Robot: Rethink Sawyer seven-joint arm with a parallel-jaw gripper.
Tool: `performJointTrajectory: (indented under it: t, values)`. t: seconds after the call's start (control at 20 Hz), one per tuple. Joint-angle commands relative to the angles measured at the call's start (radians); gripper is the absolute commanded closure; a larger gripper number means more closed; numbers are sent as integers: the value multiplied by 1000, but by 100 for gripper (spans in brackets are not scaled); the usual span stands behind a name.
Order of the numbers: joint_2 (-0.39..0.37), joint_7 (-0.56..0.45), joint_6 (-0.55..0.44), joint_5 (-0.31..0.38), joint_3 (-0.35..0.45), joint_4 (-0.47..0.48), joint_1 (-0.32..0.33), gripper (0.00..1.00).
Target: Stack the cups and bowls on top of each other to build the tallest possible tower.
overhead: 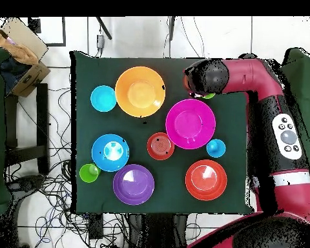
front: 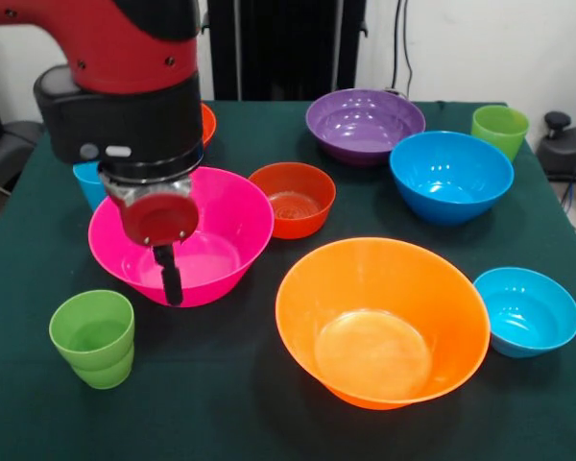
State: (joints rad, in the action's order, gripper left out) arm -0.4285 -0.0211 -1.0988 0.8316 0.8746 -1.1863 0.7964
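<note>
We see a table (front: 269,423) draped in dark green cloth, set on a pale tiled floor (overhead: 209,39). Behind it a white wall (front: 480,48) meets a black upright panel (front: 278,48). From overhead, tangled cables (overhead: 48,187) lie beside the table, and a cardboard box (overhead: 22,48) sits near one corner.

bare cloth (front: 221,384) lies open between green cup (front: 93,338) and orange bowl (front: 382,322) — bowls crowd elsewhere.
</note>
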Motion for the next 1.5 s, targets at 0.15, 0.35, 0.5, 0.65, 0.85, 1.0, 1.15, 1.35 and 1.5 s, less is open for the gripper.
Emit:
performJointTrajectory:
  t: [0.15, 0.35, 0.5, 0.65, 0.85, 1.0, 1.15, 1.35, 1.5]
  values:
    - [-134, 163, 32, -50, -71, -164, -34, 0]
    - [-183, 186, 37, -64, -88, -195, -49, 0]
    - [-192, 214, 51, -69, -106, -212, -63, 0]
    - [-176, 225, 82, -62, -125, -221, -69, 0]
    - [-165, 225, 96, -69, -137, -225, -72, 0]
    - [-150, 222, 105, -78, -146, -222, -75, 0]
    - [-134, 229, 115, -87, -159, -222, -82, 0]
    - [-151, 323, 43, -131, -212, -214, -119, 0]
    - [-208, 342, -37, -124, -267, -216, -170, 0]
